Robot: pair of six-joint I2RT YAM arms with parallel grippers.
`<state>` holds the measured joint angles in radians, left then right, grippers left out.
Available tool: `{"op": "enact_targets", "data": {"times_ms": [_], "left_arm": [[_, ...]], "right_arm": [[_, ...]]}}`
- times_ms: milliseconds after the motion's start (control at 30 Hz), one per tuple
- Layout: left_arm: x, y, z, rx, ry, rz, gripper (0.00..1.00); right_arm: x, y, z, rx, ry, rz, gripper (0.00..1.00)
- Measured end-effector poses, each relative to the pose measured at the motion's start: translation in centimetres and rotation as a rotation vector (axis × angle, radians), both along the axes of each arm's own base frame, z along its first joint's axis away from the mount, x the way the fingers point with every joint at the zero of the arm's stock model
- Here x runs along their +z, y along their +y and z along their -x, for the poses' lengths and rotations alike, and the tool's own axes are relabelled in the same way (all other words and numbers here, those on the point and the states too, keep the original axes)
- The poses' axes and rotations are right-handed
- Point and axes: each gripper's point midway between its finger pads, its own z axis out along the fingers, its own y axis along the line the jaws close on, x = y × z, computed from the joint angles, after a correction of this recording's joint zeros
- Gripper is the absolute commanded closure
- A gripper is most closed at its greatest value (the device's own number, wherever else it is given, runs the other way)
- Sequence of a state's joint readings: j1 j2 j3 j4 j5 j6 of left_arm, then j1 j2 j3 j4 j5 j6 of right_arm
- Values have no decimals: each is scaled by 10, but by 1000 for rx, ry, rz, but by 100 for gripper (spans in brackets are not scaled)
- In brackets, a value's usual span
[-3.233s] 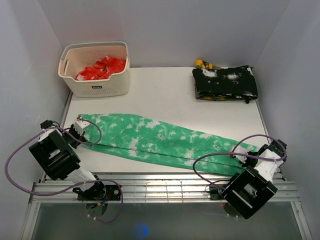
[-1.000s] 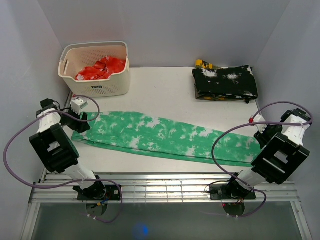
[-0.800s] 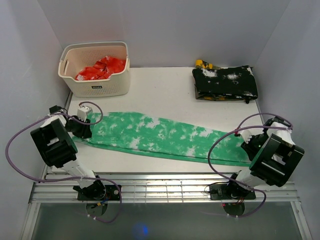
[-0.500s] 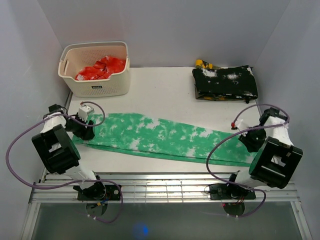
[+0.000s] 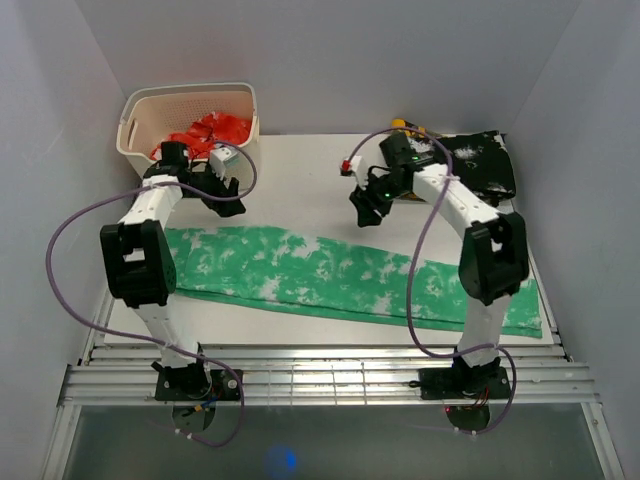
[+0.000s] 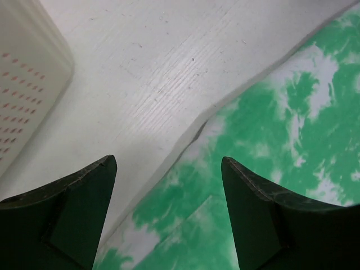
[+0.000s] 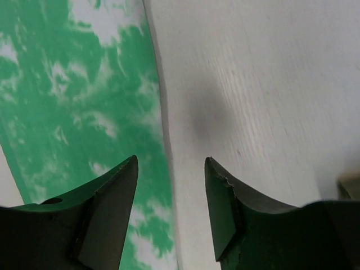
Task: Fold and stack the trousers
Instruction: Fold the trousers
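The trousers [image 5: 300, 275], bright green with white blotches, lie flat and long across the table from the left edge to the near right corner. My left gripper [image 5: 228, 205] hovers over bare table just beyond their far left edge, beside the basket. It is open, with nothing between its jaws [image 6: 167, 163], and the trousers [image 6: 270, 146] show below it. My right gripper [image 5: 363, 215] hangs over the table's middle back, past the cloth's far edge. It is open and empty [image 7: 171, 160], with the trousers [image 7: 73, 84] under its left finger.
A cream basket [image 5: 190, 175] holding red cloth [image 5: 205, 135] stands at the back left, and its wall [image 6: 22, 84] is close to my left gripper. A black, white-speckled folded garment [image 5: 470, 165] lies at the back right. Both arms reach across the trousers.
Both grippers have left the two ends of the trousers and swung inward and toward the back of the table. The trousers stay flat where they lay.
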<state>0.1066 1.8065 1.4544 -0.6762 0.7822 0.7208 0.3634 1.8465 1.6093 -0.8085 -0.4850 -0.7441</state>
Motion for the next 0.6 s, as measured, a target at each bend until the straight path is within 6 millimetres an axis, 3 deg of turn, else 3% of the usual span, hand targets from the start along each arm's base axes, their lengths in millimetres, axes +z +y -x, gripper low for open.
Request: {"op": "enact_targets", "data": {"times_ms": [67, 167, 300, 333, 367, 433, 567, 600], "left_arm": [[-28, -10, -12, 10, 75, 25, 17], [-71, -24, -16, 24, 197, 54, 19], [-104, -38, -10, 36, 315, 78, 31], [-105, -42, -9, 28, 325, 91, 36], [-104, -43, -7, 25, 333, 99, 49], [-100, -48, -4, 6, 341, 124, 59], [-96, -56, 5, -31, 355, 168, 100], [-95, -58, 10, -42, 359, 180, 100]], "right_arm": [[-23, 37, -6, 12, 65, -22, 43], [-51, 75, -9, 9, 156, -44, 40], [-74, 117, -15, -5, 233, -89, 34], [-76, 126, -16, -7, 248, -102, 33], [-78, 134, -18, -8, 259, -118, 33], [-80, 149, -20, -10, 283, -151, 32], [-79, 166, -15, -5, 343, -217, 36], [-78, 170, -11, 3, 362, -234, 40]]}}
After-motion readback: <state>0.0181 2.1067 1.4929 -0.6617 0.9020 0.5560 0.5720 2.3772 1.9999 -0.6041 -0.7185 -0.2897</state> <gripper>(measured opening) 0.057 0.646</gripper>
